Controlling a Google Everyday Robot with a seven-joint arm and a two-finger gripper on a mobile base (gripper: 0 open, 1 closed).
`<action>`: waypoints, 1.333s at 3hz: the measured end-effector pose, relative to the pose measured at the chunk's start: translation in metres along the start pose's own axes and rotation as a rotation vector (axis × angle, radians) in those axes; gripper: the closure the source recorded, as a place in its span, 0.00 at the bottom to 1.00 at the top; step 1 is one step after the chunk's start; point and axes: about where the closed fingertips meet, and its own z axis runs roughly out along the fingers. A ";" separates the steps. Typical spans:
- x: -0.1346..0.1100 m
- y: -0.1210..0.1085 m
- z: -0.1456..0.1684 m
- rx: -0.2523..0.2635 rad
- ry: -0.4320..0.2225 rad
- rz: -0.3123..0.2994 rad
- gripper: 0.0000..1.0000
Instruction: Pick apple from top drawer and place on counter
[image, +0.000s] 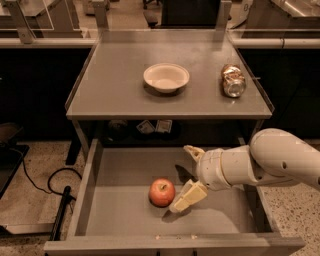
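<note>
Apple (162, 192) is lying in the top drawer (125, 167) while the claw (190, 175), jaws apart, is hovering just beside it, apparently pre-grasp; next move likely calls for straddling, then closing.

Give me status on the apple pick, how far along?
Done: the top drawer stands open and the arm reaches into it. In hand: the gripper is open just right of the apple, which lies on the drawer floor, not grasped. Left: close on the apple, lift it, and set it on the counter, where a white bowl and a can sit.
</note>
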 end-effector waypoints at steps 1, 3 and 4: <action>0.004 0.005 0.012 -0.003 -0.040 -0.004 0.00; 0.025 0.015 0.047 0.023 -0.129 0.014 0.00; 0.040 0.017 0.065 0.026 -0.165 0.062 0.00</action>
